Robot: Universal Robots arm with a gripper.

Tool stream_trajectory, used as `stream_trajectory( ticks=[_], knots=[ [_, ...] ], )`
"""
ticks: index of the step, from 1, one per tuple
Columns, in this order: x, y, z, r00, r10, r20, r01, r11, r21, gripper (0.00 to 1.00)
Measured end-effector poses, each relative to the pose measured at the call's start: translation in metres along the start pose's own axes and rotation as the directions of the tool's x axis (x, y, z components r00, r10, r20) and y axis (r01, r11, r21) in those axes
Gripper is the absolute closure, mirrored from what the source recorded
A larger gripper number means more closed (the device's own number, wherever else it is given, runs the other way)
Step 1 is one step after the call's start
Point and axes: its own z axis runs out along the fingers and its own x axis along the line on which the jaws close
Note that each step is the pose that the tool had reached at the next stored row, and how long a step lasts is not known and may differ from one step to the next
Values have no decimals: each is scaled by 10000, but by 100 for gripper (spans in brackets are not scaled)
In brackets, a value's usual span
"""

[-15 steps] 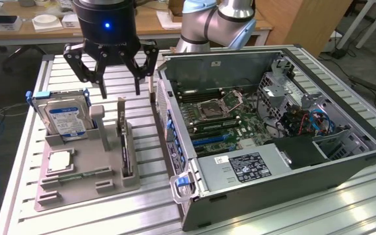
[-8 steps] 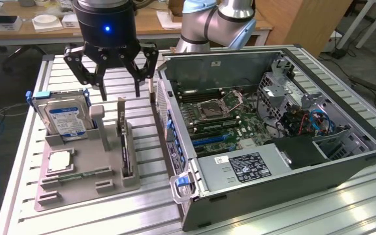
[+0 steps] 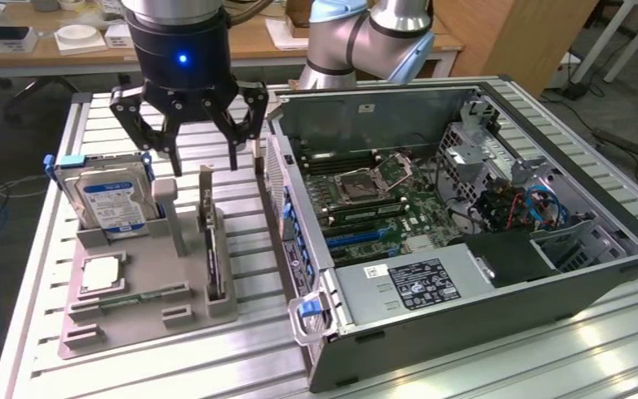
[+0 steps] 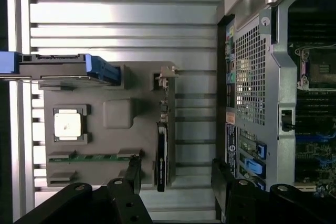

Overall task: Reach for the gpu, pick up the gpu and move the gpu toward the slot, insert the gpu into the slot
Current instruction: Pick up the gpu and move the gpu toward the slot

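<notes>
Tool hangs wide open above the gray holder on the slatted surface, empty, touching nothing. The gpu is a thin dark card standing on edge in the holder, with a pale metal bracket at its far end in the exterior view. The open computer case is just beside it.

Bright, even overhead light. In the exterior view, glare streaks the bench at five o'clock, and shade fills the computer case. In the wrist view the end effector is a near-black silhouette against washed-out slats.
</notes>
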Motion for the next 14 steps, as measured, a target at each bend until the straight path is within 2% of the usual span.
stream_trajectory(
  ticks=[4,10,14],
  knots=[
    [4,-3,37,10000,-4,-2,4,10000,0,35],
    [6,-6,98,10000,-13,-21,13,10000,57,35],
    [9,-7,137,10000,-12,-23,13,10000,58,35]
  ],
)
